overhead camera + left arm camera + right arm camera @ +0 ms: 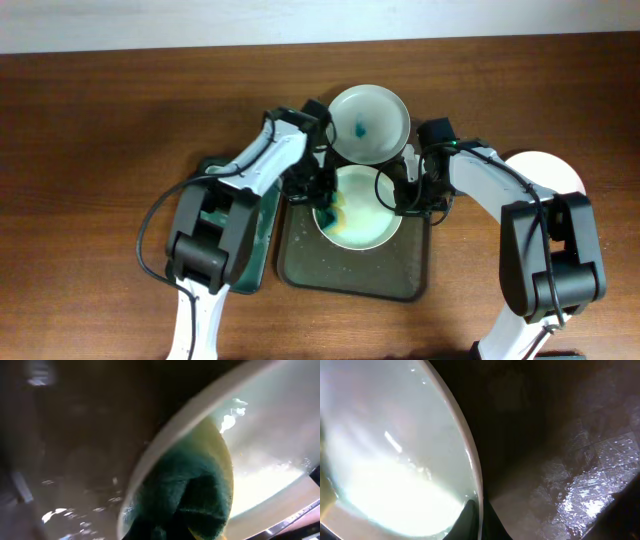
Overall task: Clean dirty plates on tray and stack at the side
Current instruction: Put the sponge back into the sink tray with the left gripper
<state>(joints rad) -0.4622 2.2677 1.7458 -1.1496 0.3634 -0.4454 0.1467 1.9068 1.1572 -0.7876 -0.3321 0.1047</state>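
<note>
Overhead and wrist views. The tray [352, 282] lay at mid-table with a wet floor. One white plate, the centre plate [368, 228], sat in its far half. The left gripper [326, 197] was clenched on a yellow-and-green sponge [196, 486], which it pressed against the inner face of the centre plate at its left rim. The right gripper [403, 197] was clamped on the opposite rim, one finger on either side of the edge, as the right wrist view showed.

A smeared plate [378, 108] with a teal-blue spot near its centre lay at the tray's far edge, just beside the centre plate. Whether it touched the tray's rim could not be told. A third plate [550, 163] rested on the wooden table [80, 150], well to the right and partly under the right arm. A green basin [263, 236] stood just left of the tray, beneath the left arm.
</note>
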